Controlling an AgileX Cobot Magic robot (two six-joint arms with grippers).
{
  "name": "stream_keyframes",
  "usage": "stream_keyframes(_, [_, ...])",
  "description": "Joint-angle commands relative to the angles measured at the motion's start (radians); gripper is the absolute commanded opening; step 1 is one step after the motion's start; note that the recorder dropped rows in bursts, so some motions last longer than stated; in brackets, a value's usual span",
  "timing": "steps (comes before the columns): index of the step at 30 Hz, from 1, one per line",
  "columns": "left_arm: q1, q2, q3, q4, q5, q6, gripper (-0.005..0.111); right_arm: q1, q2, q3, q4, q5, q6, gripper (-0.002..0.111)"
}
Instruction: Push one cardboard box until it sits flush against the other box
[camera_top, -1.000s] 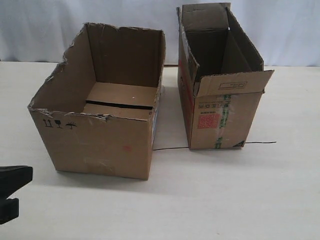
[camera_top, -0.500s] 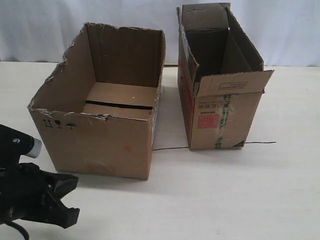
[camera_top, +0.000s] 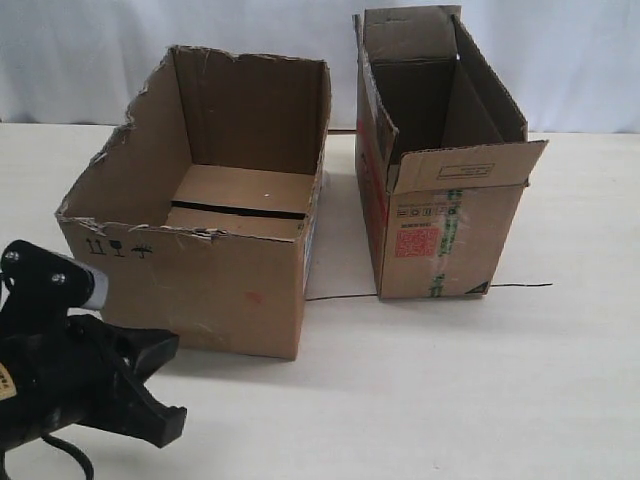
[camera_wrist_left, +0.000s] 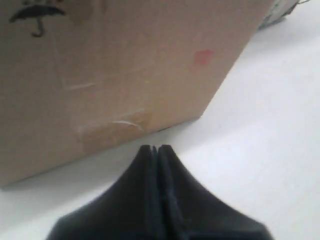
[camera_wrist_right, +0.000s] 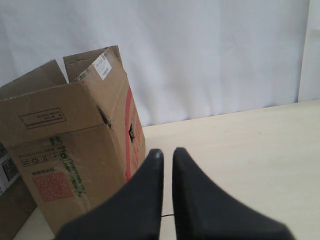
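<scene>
The cardboard box (camera_top: 200, 290), wide and torn-rimmed, stands open-topped at the left of the table. The other box (camera_top: 440, 240), narrower with flaps and a red label, stands to its right with a gap between them. My left gripper (camera_top: 170, 385) is low at the front left, just short of the wide box's front face. In the left wrist view the gripper (camera_wrist_left: 155, 148) is shut and empty, with the cardboard box (camera_wrist_left: 125, 65) close ahead. My right gripper (camera_wrist_right: 167, 151) shows only in its wrist view, its fingers almost together and empty, with the other box (camera_wrist_right: 65, 165) beside it.
A thin black wire (camera_top: 340, 296) lies on the pale table (camera_top: 450, 400), running between the boxes and out past the narrow box. A white curtain (camera_top: 560, 60) hangs behind. Both boxes show bare insides.
My left arm has come in from the lower left edge and moved right and up towards the wide box's front face. Neither box has moved.
</scene>
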Motion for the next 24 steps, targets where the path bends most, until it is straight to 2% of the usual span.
stream_keyframes(1, [-0.049,0.067,0.002,-0.009,-0.118,-0.029,0.0,0.003,-0.003,0.004,0.002,-0.007,-0.009,0.005])
stream_keyframes(10, [-0.049,0.144,0.002,-0.001,-0.258,-0.037,0.0,0.003,-0.003,0.004,0.002,-0.007,-0.009,0.005])
stream_keyframes(24, [-0.049,0.286,-0.153,0.024,-0.255,-0.037,0.0,0.003,-0.003,0.004,0.002,-0.007,-0.009,0.005])
